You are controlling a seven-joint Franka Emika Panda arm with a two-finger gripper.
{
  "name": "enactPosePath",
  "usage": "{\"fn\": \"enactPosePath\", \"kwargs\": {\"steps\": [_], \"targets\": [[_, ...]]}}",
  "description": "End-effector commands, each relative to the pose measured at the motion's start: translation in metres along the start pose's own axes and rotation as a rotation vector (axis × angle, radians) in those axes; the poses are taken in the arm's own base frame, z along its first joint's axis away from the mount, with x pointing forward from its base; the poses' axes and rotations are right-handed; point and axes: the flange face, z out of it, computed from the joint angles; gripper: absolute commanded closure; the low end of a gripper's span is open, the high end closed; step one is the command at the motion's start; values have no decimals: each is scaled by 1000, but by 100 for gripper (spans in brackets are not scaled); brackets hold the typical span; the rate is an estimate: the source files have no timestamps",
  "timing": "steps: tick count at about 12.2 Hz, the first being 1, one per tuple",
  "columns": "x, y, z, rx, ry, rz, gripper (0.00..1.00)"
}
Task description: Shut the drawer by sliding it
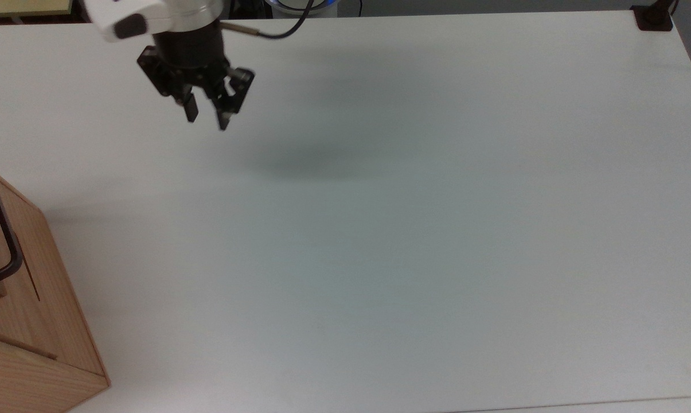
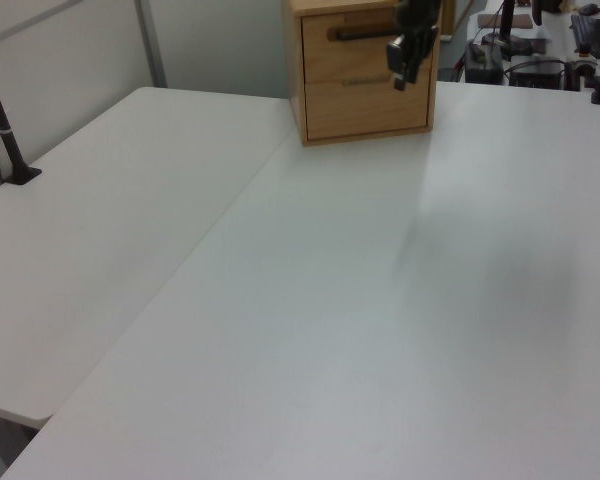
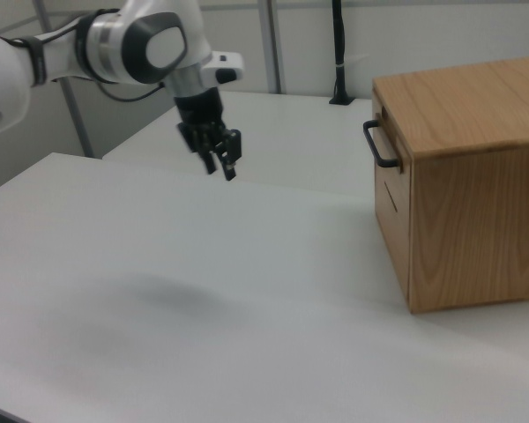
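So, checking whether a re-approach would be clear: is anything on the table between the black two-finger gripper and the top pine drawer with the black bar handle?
Nothing visible: only bare white table separates the gripper from the drawer.

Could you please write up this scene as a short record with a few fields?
drawer: top one of two, front flush with the wooden cabinet, shut
handle: black bar on the drawer front, untouched
gripper: open, empty, in the air above the white table, well apart from the cabinet
cabinet position: at the top view's left edge
task state: drawer looks closed
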Motion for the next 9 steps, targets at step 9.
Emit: {"fn": "enactPosePath", "kwargs": {"steps": [9], "targets": [[-84,-25,-37,-9,-99,-192,0]]}}
